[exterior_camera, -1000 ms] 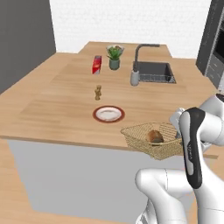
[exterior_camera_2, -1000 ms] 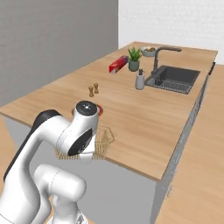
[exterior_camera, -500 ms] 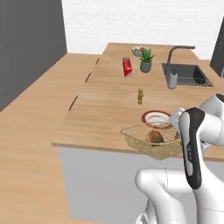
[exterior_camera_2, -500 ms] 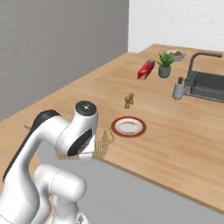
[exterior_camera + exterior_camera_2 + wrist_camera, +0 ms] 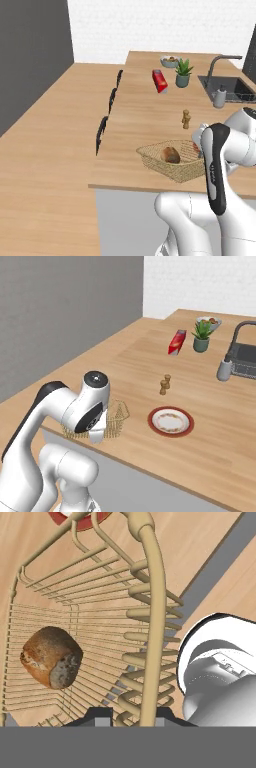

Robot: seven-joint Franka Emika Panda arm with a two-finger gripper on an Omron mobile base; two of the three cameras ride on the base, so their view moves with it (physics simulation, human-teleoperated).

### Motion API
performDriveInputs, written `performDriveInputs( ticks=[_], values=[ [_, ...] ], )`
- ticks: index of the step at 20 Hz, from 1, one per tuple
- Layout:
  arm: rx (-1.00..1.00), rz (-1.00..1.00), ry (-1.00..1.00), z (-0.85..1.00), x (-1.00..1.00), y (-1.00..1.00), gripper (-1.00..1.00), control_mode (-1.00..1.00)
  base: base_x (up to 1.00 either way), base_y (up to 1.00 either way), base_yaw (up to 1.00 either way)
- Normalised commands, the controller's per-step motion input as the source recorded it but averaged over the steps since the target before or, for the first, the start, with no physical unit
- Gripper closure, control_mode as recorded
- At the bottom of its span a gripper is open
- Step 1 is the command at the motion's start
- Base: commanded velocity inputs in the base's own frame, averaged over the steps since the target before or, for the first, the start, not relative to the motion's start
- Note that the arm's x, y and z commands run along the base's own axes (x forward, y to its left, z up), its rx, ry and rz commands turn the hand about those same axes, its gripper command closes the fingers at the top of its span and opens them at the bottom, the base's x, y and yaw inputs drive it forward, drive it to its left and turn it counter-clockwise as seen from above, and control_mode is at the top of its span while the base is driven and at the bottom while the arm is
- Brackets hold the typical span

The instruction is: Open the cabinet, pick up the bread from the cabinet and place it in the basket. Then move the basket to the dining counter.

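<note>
The tan wire basket (image 5: 170,161) sits over the near edge of the wood-topped dining counter (image 5: 140,115). Inside it lies the small golden-brown bread (image 5: 171,155). In the hand view my gripper (image 5: 132,718) is shut on the basket's rim (image 5: 150,612), which runs up between the two dark tips. The bread (image 5: 51,657) rests on the basket's floor to the left of the rim. In the right base view my arm covers most of the basket (image 5: 119,415).
A red-rimmed plate (image 5: 171,421) lies just beyond the basket. Farther along stand a pepper shaker (image 5: 186,119), a red carton (image 5: 159,81), a potted plant (image 5: 183,73) and a bowl (image 5: 170,61). Sink (image 5: 240,89) and soap dispenser (image 5: 219,96) at right. Dark stools (image 5: 102,134) line the counter's left side.
The whole scene has shifted in both base views, so the base has driven; the counter now shows from nearer its left end. The basket stays in my shut gripper.
</note>
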Motion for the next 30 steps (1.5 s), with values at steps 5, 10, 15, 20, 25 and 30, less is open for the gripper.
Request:
performDriveInputs(
  ticks=[5, 10, 15, 20, 25, 30],
  values=[
    [0.00, 0.00, 0.00, 0.00, 0.00, 0.00, 1.00, 1.00, 0.47, 0.05, -0.10],
    [0.00, 0.00, 0.00, 0.00, 0.00, 0.00, 1.00, 1.00, 0.17, 0.36, -0.02],
    [0.00, 0.00, 0.00, 0.00, 0.00, 0.00, 1.00, 1.00, 0.31, 0.31, 0.00],
    [0.00, 0.00, -0.20, 0.24, 0.51, 0.10, 1.00, -1.00, 0.00, 0.00, 0.00],
    [0.00, 0.00, -0.17, 0.11, 0.88, 0.00, 1.00, -1.00, 0.00, 0.00, 0.00],
    [0.00, 0.00, -0.01, 0.00, 1.00, 0.00, 1.00, -1.00, 0.00, 0.00, 0.00]
  ],
)
